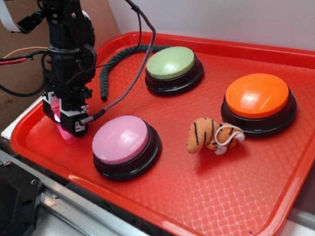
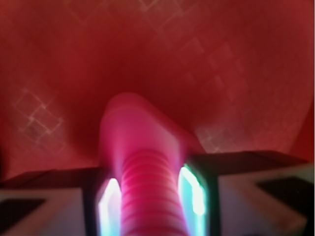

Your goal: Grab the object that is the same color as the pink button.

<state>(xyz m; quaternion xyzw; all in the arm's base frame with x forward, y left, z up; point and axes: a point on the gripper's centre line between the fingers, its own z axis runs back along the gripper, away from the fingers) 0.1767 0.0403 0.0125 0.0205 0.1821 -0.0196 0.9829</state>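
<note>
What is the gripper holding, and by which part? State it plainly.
The gripper is shut on the pink toy bolt. Its jaws press on either side of the threaded shaft, while the flat base sticks out beyond them over the red tray.

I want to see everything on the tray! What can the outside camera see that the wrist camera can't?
Only the exterior view shows the pink button, the green button, the orange button, the plush tiger and a coiled cable. Only the wrist view shows the ridged threads on the pink bolt and how it sits between the gripper fingers, close on both sides. Both show the bolt, the gripper and the red tray.
</note>
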